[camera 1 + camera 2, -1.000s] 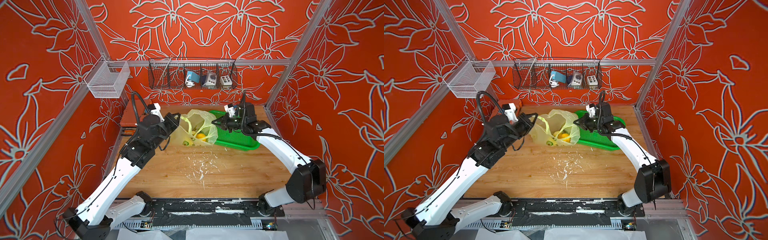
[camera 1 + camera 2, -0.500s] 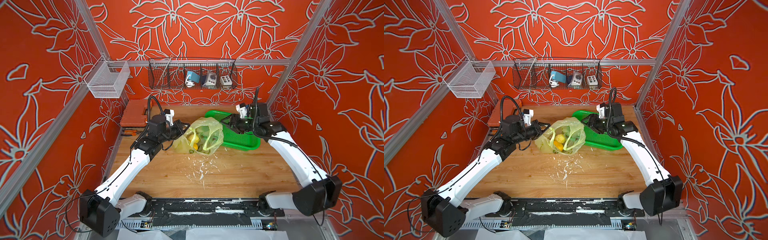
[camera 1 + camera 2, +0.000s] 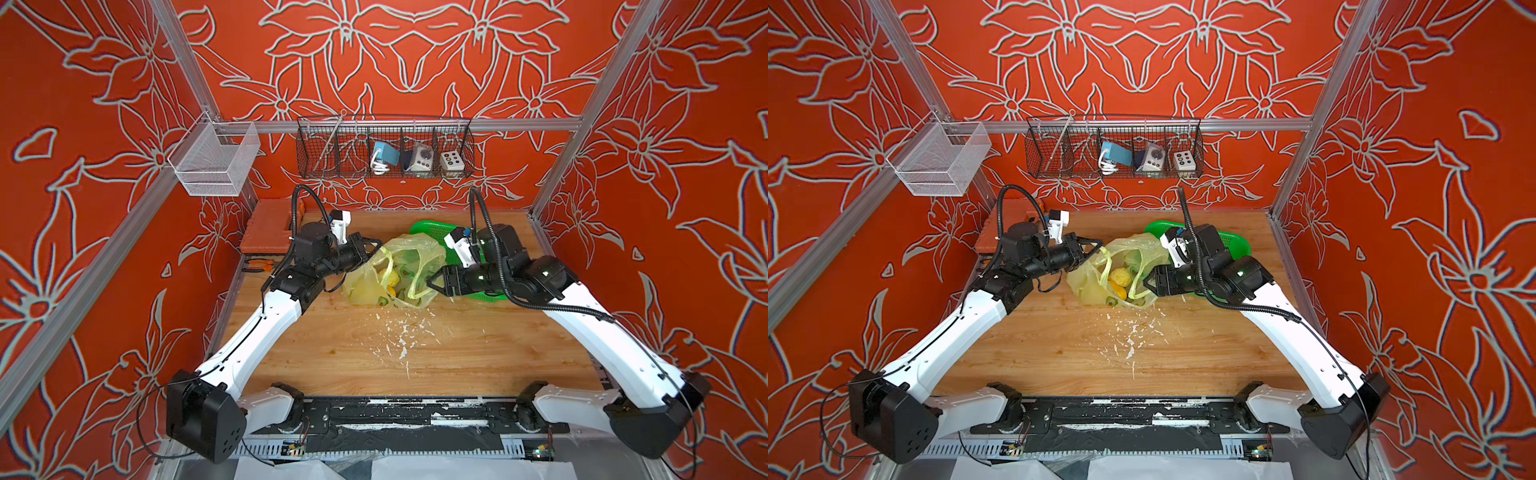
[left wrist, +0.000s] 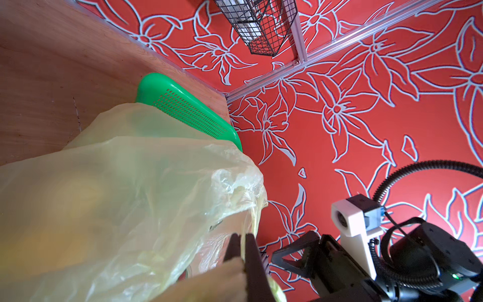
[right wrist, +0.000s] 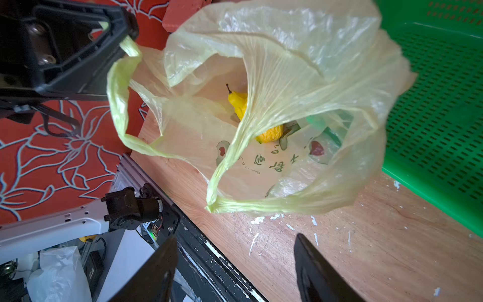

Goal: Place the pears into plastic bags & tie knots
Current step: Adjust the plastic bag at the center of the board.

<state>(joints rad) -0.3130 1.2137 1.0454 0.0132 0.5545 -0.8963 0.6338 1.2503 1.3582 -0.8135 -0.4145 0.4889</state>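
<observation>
I am clamping my left pincer (image 3: 375, 246) shut on one loop handle (image 5: 119, 86) of the translucent yellow-green bag (image 3: 415, 251), pinching the twisted plastic right at my fingertips (image 4: 233, 248). The bag is sitting on the wooden table (image 3: 415, 361) near the middle of its far edge, its mouth gaping open. Inside it the lumpy yellow pear (image 3: 1120, 274) is lying with the orange-yellow pear (image 3: 1121, 293) touching it on the side toward the table's front edge. An avocado print (image 5: 222, 151) is showing through the film close by them. The second loop handle (image 5: 224, 170) is drooping free, not tied to the first. I am holding my right pincer (image 3: 433, 283) open just beside the bag's right flank, jaws well apart with nothing between them. Behind that arm the green perforated basket (image 3: 430, 229) is resting in the far right corner, with the bag's film lapping over its rim.
</observation>
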